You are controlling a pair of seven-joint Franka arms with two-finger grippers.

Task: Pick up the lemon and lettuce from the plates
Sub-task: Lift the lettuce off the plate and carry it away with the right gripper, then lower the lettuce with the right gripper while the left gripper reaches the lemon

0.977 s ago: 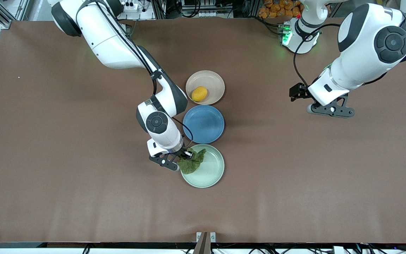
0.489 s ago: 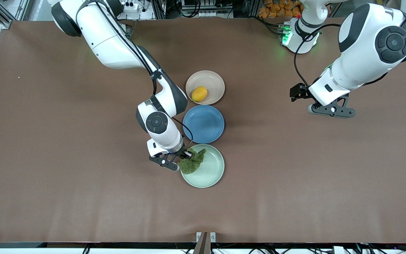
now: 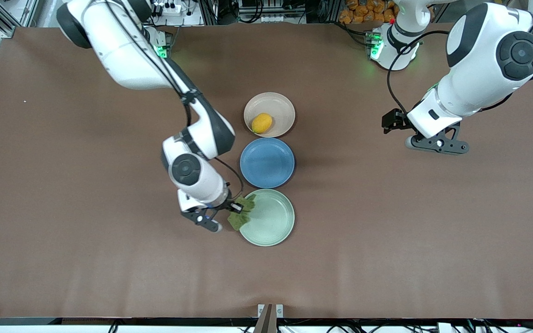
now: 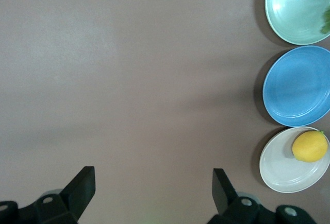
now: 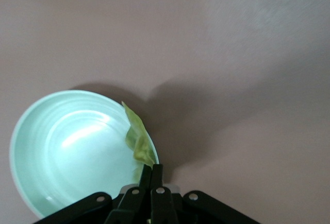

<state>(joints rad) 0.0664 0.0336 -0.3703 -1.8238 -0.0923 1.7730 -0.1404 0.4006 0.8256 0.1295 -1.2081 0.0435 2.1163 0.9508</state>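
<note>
1. While its fingers pinch the lettuce (image 3: 241,217) over the mint green plate's (image 3: 271,226) rim, the right gripper (image 3: 222,217) lifts it clear.
2. The lemon (image 3: 262,123) sits on the beige-pink plate (image 3: 281,105).
3. The left gripper (image 3: 435,144), spread wide, waits over bare table.

lemon (image 3: 262,123) in farthest plate (image 3: 280,104), lettuce (image 3: 241,215) over nearest plate's rim (image 3: 275,240)

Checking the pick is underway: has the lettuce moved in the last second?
Yes. Pinched in the right gripper, the lettuce has shifted off the mint plate's middle to its rim, toward the right arm's end.
</note>
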